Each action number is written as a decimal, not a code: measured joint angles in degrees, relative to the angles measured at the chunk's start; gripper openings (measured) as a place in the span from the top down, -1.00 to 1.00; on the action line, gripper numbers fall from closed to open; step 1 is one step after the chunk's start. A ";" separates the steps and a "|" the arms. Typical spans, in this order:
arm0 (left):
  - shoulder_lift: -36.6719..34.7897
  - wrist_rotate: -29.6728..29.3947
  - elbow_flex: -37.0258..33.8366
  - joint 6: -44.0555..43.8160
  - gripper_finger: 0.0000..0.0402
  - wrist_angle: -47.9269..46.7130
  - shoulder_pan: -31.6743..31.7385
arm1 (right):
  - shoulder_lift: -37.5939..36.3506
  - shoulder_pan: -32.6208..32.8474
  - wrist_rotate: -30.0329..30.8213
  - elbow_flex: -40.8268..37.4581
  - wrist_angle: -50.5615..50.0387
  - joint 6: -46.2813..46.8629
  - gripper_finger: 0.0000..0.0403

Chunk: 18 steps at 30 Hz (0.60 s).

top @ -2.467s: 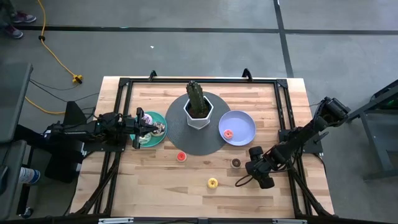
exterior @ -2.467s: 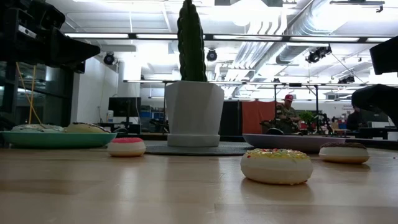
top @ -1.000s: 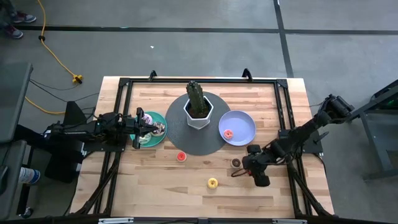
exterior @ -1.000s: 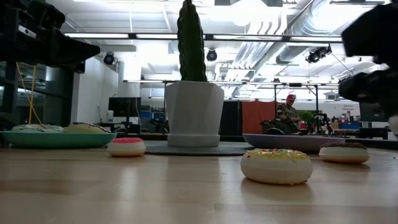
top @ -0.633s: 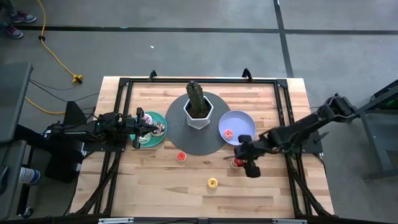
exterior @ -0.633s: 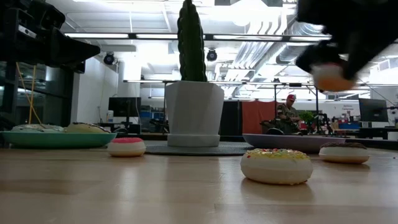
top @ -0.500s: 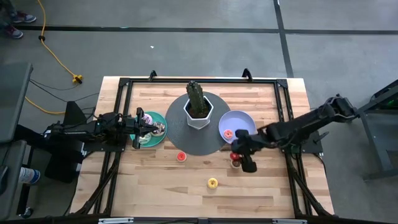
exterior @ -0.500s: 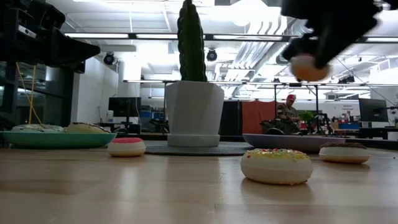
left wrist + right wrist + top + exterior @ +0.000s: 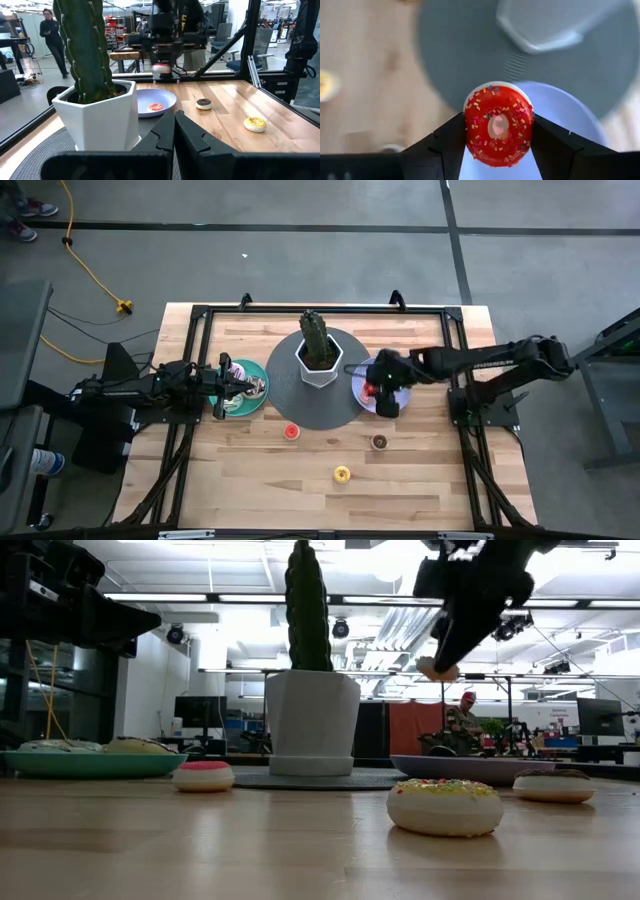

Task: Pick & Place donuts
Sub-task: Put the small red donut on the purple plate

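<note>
The right end effector [image 9: 497,132] holds a red donut [image 9: 498,125] by its two sides, one finger on each edge. It hangs in the air over the near edge of the light purple plate [image 9: 402,395], beside the white pot [image 9: 320,365] with the cactus. One small donut [image 9: 155,106] already lies flat on that plate.

The red donut looks small and light, and I think it is stiff, not squishy. Its icing with sprinkles may be a bit slippery, so holding it across the outer rim, as now, seems best. It is round, so it has no long side. Its hole faces the wrist camera, but from the blurry low view I cannot say if it hangs flat or tipped.

On the desk [image 9: 440,490] a brown donut [image 9: 380,442], a yellow donut [image 9: 342,474] and another red donut [image 9: 291,431] lie flat, well apart.

The left end effector [image 9: 243,385] is shut and waits over the green plate [image 9: 258,401].
</note>
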 joint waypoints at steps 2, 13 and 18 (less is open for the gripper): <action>0.00 0.00 0.00 0.00 1.00 -0.02 0.01 | 0.00 -2.27 2.63 0.00 -1.52 0.01 0.04; 0.00 0.00 0.00 0.00 1.00 -0.02 0.01 | 1.02 -12.47 5.23 0.00 -5.25 14.78 0.04; 0.01 0.00 0.00 0.00 1.00 -0.01 0.01 | 4.22 -16.39 3.19 0.00 -6.69 23.39 0.04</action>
